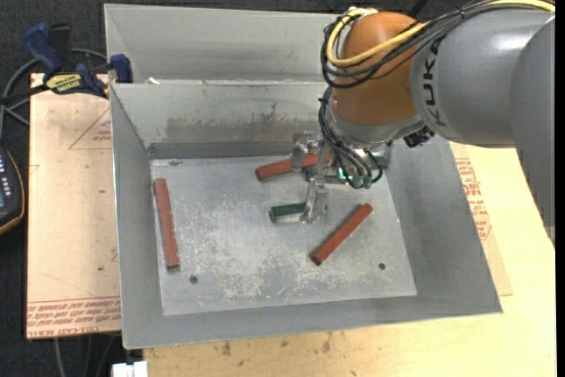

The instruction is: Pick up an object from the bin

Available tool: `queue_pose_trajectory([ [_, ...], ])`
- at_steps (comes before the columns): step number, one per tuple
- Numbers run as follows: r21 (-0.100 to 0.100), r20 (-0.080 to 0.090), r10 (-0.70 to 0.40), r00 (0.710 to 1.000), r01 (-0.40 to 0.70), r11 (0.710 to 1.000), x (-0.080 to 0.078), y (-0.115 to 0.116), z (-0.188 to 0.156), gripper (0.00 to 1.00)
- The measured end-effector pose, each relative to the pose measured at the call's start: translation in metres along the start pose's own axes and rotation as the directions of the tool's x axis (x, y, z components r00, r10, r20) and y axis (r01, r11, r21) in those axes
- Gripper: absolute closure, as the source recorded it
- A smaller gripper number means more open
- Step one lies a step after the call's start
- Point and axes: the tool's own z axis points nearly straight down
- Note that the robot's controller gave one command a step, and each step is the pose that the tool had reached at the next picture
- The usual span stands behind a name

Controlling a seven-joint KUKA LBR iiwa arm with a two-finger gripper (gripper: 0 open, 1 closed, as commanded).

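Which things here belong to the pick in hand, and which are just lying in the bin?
In the job: gripper, low over mid-bin; small dark green piece, right beside the gripper.

Lying about: long red-brown bar by the left wall; slanted red-brown bar right of the gripper; short red-brown piece towards the back wall.

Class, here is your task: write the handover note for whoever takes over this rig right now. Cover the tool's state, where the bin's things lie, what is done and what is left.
Tool: down in the middle of the bin, at the right end of a small dark green piece. I cannot tell whether it is open or shut.
Things: a short red stick lies just up-left of the tool, a slanted red stick to its lower right, and a long red-brown stick along the left of the bin floor.
Done: nothing is lifted yet, as far as shows.
Left: secure one thing, probably the green piece, and lift it out.
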Motion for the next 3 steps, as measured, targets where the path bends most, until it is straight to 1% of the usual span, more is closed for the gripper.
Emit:
queue_pose_trajectory([
  [1,0.000,0.002,0.227,0.974,-0.227,0.974,0.020,-0.004,0.077,0.00],
  [2,-0.002,0.008,0.227,0.974,-0.227,0.974,0.017,-0.004,0.074,1.00],
  [3,-0.003,0.019,0.194,0.981,-0.194,0.981,-0.008,-0.023,-0.070,1.00],
])
